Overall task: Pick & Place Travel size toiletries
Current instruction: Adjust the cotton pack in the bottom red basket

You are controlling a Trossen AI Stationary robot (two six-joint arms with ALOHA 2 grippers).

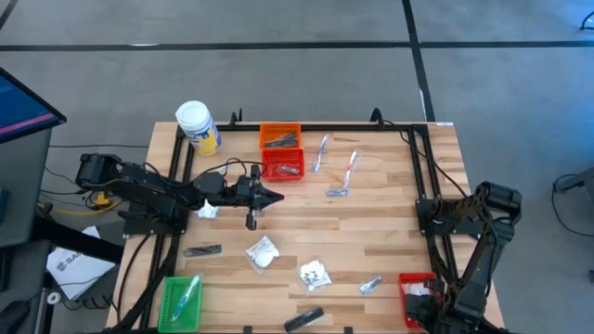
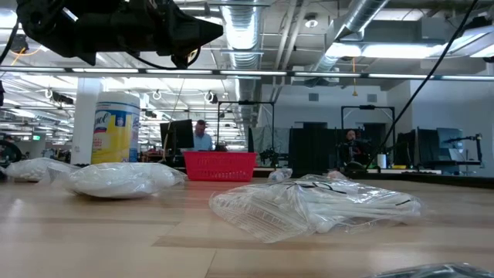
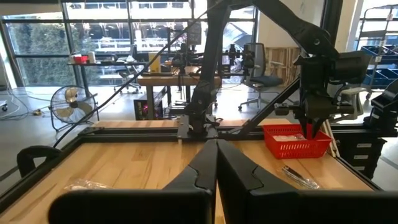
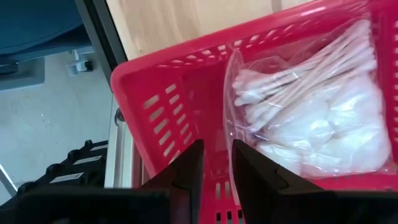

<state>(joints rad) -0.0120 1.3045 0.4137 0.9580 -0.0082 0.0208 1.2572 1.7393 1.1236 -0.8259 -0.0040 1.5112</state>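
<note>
My right gripper (image 4: 216,167) points down into a red basket (image 4: 155,81) at the table's near right corner (image 1: 415,299). A clear bag of white-tipped swab sticks (image 4: 311,112) lies in that basket. My left gripper (image 1: 271,197) hovers shut and level over the table's left middle, holding nothing. Loose toiletries lie flat on the wood: white packets (image 1: 262,252) (image 1: 314,275), a foil sachet (image 1: 371,285), dark tubes (image 1: 202,250) (image 1: 303,319) and thin sticks (image 1: 322,151) (image 1: 351,167). My right gripper comes from above, fingers pointing down, closed to a narrow gap at the clear bag's side edge (image 4: 231,134). The film runs down to the fingers, whose tips hide the exact contact. The bag's body rests inside the red basket, its far end leaning on the basket wall.
A big white jar with a yellow label (image 1: 198,127) stands at the far left. An orange basket (image 1: 279,137) and a second red basket (image 1: 283,164) sit at the far middle, a green basket (image 1: 181,301) at the near left. A black frame (image 1: 422,176) rims the table.
</note>
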